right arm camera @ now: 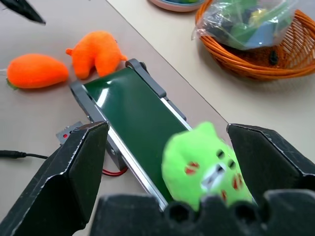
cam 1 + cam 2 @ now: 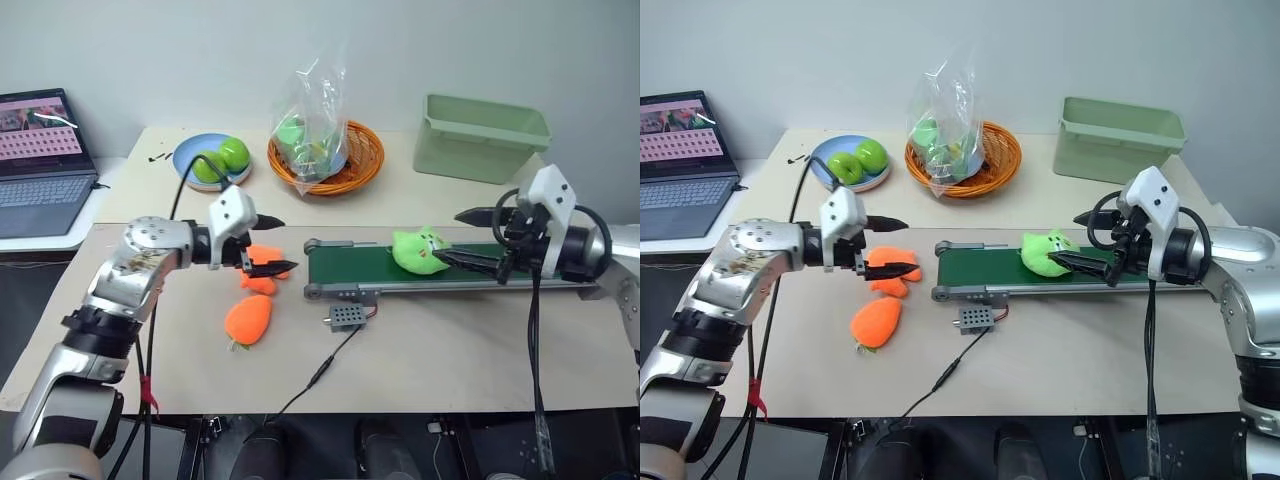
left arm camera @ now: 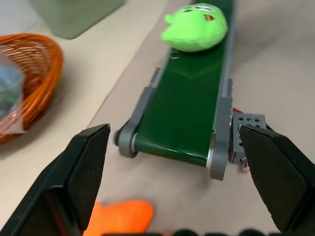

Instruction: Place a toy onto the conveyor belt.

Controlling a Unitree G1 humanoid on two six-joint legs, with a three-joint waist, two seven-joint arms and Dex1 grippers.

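The lime-green plush toy (image 2: 420, 250) lies on the conveyor belt (image 2: 365, 266), just ahead of the open, empty right gripper (image 2: 478, 240); the left gripper (image 2: 273, 244), also spread wide, hovers near the belt's other end.

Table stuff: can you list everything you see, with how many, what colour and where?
toy: one, lime green, lying on the conveyor belt
conveyor belt: one, dark green with grey rails, middle of the table
plush toys: two, orange, beside the belt's end
small box: one, grey, wired, in front of the belt
basket: one, orange, back middle, holding a clear bag
plate: one, blue, with two green apples
bin: one, pale green, back right
laptop: one, grey, far left
left gripper: open, above the orange toys
right gripper: open, just short of the toy
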